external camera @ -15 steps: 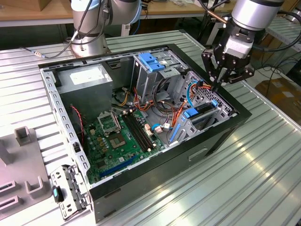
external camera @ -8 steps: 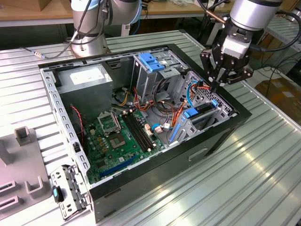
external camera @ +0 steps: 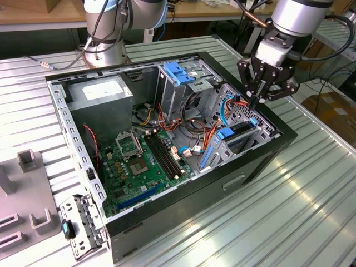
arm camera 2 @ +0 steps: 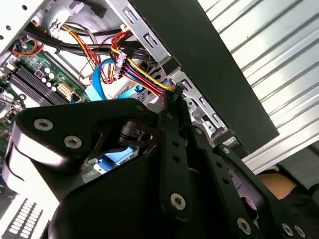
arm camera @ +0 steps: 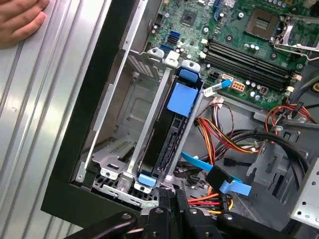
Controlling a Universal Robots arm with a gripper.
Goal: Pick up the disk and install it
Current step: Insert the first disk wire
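A ribbed silver metal table (external camera: 311, 183) is seen carrying 1 open black computer case (external camera: 222, 183), laid on its side. A green motherboard (external camera: 142, 167) is found on the case floor, with a grey power supply box (external camera: 103, 94) at the far corner and a wide light-blue ribbed latch (external camera: 178, 72) atop the central drive cage. The dark flat disk with bright blue carrier rails (arm camera: 172, 129) is seated upright in the metal drive bay (arm camera: 127, 114) beside the case wall. The black gripper (external camera: 260, 100) is held just above the disk's end, fingers drawn together, a cable connector gripped. A hand (arm camera: 20, 20) is rested on the table.
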